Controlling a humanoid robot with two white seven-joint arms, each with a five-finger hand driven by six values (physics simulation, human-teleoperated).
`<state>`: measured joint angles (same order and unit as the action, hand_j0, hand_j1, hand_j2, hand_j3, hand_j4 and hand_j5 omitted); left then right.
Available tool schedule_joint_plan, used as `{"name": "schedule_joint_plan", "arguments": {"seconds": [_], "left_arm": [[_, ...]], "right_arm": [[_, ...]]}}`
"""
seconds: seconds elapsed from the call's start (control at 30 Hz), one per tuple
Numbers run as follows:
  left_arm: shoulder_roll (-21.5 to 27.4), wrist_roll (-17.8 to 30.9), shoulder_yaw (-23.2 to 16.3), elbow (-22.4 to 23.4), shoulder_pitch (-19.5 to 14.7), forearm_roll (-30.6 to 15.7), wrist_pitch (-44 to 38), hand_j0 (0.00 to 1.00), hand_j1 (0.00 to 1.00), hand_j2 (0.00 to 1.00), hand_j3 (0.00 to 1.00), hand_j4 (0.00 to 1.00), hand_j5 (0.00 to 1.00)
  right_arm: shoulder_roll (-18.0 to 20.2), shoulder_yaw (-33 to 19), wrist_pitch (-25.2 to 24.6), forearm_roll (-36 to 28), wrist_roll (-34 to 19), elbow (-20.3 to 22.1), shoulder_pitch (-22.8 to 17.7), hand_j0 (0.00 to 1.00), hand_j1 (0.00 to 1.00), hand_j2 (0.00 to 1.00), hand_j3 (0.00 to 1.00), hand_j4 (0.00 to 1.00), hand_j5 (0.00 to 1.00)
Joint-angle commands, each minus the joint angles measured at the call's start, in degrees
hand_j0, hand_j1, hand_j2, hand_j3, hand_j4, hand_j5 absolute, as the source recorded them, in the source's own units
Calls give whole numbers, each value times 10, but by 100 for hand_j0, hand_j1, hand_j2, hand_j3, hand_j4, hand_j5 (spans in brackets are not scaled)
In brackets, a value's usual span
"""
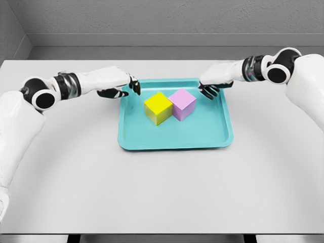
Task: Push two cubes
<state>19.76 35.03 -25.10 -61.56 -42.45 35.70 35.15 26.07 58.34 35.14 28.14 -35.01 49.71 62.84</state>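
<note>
2 cubes, yellow cube (pixel 158 108) touching pink cube (pixel 183 104), on teal tray (pixel 174 142).

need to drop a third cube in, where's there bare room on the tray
Free: the front strip of the teal tray, between the two cubes and its near rim, plus a patch in the right front corner. Crowded: the back half, where the yellow cube touches the pink cube, with the left hand and right hand at the back corners.

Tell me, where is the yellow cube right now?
In the head view, the yellow cube sits inside the teal tray, touching the pink cube on its right.
</note>
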Motion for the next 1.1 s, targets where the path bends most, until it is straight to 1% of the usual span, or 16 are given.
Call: {"name": "schedule_joint_plan", "arguments": {"seconds": [0.0, 0.03, 0.07, 0.13, 0.3, 0.37, 0.63, 0.8, 0.87, 0.93, 1.07], "left_arm": [[-17, 0, 0, 19, 0, -2, -1, 55, 55, 55, 55, 55, 55], [-17, 0, -1, 20, 0, -1, -1, 55, 55, 55, 55, 55, 55], [-21, 0, -3, 20, 0, 0, -1, 55, 55, 55, 55, 55, 55], [-24, 0, -4, 19, 0, 0, -1, 55, 55, 55, 55, 55, 55], [-23, 0, -4, 20, 1, 0, -1, 55, 55, 55, 55, 55, 55], [-23, 0, -4, 20, 0, 0, -1, 55, 55, 55, 55, 55, 55], [-24, 0, -6, 19, 1, -1, -1, 55, 55, 55, 55, 55, 55], [-24, 0, -6, 18, 2, 0, -1, 55, 55, 55, 55, 55, 55], [-29, 0, -14, 18, 2, 0, -1, 55, 55, 55, 55, 55, 55], [-29, 0, -15, 17, 2, 0, -1, 55, 55, 55, 55, 55, 55], [-30, 0, -18, 16, 2, 0, -1, 55, 55, 55, 55, 55, 55]], "right_arm": [[24, 18, -1, -4, 0, 38, -2, 12, 12, 12, 12, 12, 12], [43, 19, -1, -5, 0, 64, -11, 12, 12, 12, 12, 12, 12], [50, 26, -1, -5, 0, 79, -11, 12, 12, 12, 12, 12, 12], [52, 33, -1, -5, 0, 90, -18, 12, 12, 12, 12, 12, 12], [51, 33, -1, -5, 0, 91, -24, 12, 12, 12, 12, 12, 12], [46, 32, -1, -6, 0, 91, -35, 12, 12, 12, 12, 12, 12], [28, 32, -1, -6, 0, 83, -47, 12, 12, 12, 12, 12, 12], [17, 32, -1, -6, 0, 75, -49, 11, 11, 11, 11, 11, 11], [17, 30, -1, -6, 0, 75, -49, 11, 11, 11, 11, 11, 11], [9, 29, -1, -6, 0, 74, -50, 11, 11, 11, 11, 11, 11], [8, 27, -1, -6, 0, 74, -50, 11, 11, 11, 11, 11, 11]]}}
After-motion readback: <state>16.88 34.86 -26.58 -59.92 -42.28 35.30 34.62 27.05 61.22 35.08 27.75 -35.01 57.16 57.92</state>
